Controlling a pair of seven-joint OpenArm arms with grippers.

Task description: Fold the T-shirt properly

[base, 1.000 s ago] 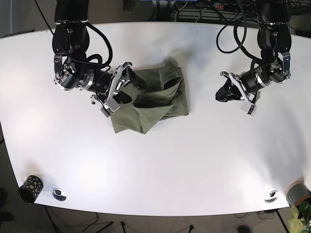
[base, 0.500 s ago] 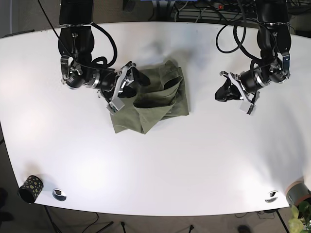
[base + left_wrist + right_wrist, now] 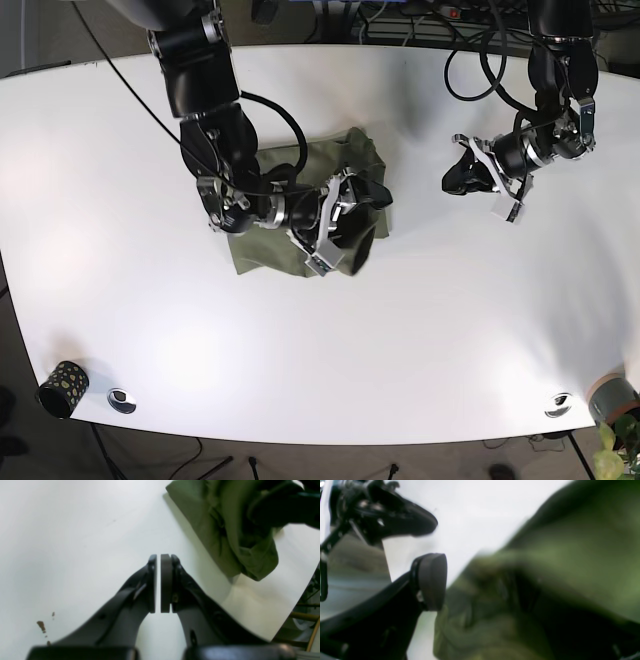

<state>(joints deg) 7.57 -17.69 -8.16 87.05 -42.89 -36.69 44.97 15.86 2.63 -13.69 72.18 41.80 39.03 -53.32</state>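
Green T-shirt [image 3: 270,210] sits bunched near the middle of the white desk [image 3: 420,330], slightly toward the far edge, folds uneven and lumpy.

Right arm reaches across the shirt from the base view's left. Right claw [image 3: 345,215] is at the shirt's right-hand edge, on top of the cloth. Right wrist view: one finger pad [image 3: 432,580] visible with fabric right against it, the rest of the frame is blurred green cloth [image 3: 545,592], white desk and the other claw. The claw is part open, not pinching the shirt.

Left claw [image 3: 462,180] hangs over bare desk, well apart from the shirt, on the base view's right. Left wrist view: pads [image 3: 165,582] pressed nearly together, thin sliver of gap, nothing between them. Shirt's corner [image 3: 225,530] shows at the top right of that view, with the dark right arm over it.

Small brown specks [image 3: 41,626] on the desk in the left wrist view. Patterned cup [image 3: 62,388] at the near left corner of the desk.
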